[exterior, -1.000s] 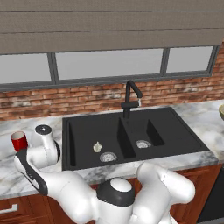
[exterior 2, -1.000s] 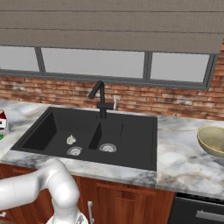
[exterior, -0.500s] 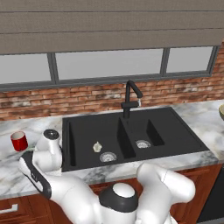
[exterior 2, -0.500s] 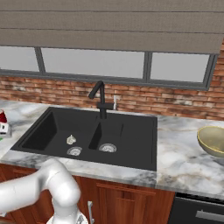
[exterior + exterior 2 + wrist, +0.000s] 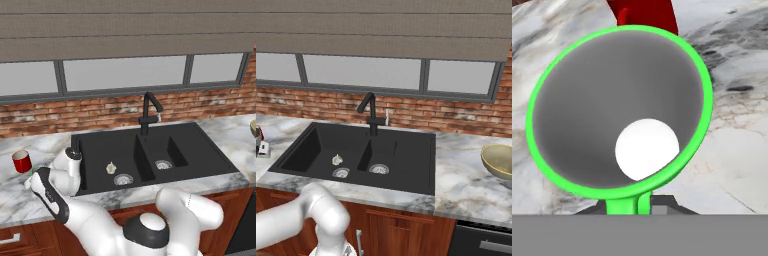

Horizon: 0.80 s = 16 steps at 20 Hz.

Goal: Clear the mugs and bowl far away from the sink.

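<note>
Hand view is looking straight down into the green mug (image 5: 587, 100), whose bright rim is spanning most of the frame, with its grey inside and round white bottom showing. Its handle is pointing toward the bottom centre of the frame, right where the gripper (image 5: 632, 209) is sitting. Small dark bits of the fingers (image 5: 667, 204) are peeking out on either side of that handle, just above the bottom edge. The handle is lying between them, but I cannot tell whether they are pinching it or how far apart they are standing.

Just behind the green mug, at the top centre of the frame, the red mug (image 5: 644, 15) is standing on the marble countertop (image 5: 737, 150), so close that the two may be touching.

In the left base view the red mug (image 5: 21, 161) is standing upright at the far left of the frame, on the counter left of the sink (image 5: 145, 155). The white arm is reaching from the lower middle over to that spot, with a sliver of green showing beside it. The black faucet (image 5: 148, 111) is rising behind the divider between the two basins, and a small pale object (image 5: 111, 168) is lying in the left basin.

In the right base view the bowl (image 5: 499, 161) is sitting at the right edge of the frame, on the counter well apart from the sink.
</note>
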### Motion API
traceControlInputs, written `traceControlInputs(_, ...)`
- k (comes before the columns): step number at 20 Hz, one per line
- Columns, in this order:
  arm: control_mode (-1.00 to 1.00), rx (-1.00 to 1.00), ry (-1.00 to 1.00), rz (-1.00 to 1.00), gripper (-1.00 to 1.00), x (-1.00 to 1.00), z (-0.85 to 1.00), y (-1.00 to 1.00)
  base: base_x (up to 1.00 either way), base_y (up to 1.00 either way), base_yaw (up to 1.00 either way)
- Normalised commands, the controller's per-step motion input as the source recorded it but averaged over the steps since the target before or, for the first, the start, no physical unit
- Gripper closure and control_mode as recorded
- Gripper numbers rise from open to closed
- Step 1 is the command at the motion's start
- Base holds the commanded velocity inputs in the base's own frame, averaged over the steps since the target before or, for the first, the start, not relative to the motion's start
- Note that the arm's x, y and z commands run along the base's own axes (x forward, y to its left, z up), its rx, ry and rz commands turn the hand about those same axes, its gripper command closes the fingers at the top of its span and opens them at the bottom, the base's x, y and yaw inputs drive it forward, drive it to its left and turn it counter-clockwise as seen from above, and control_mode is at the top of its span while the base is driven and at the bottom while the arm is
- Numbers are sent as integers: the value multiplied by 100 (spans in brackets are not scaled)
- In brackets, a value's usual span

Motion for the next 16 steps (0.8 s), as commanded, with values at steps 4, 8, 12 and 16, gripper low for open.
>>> traceControlInputs(4,-100,0,19,-7,100,-56,96,0,0,0,0)
traceControlInputs(8,-100,-18,32,0,100,-56,100,-20,0,0,0)
traceControlInputs(12,-100,-29,15,0,100,-44,87,-79,0,0,0)
traceControlInputs(16,-100,-38,0,0,100,-48,50,-100,0,0,0)
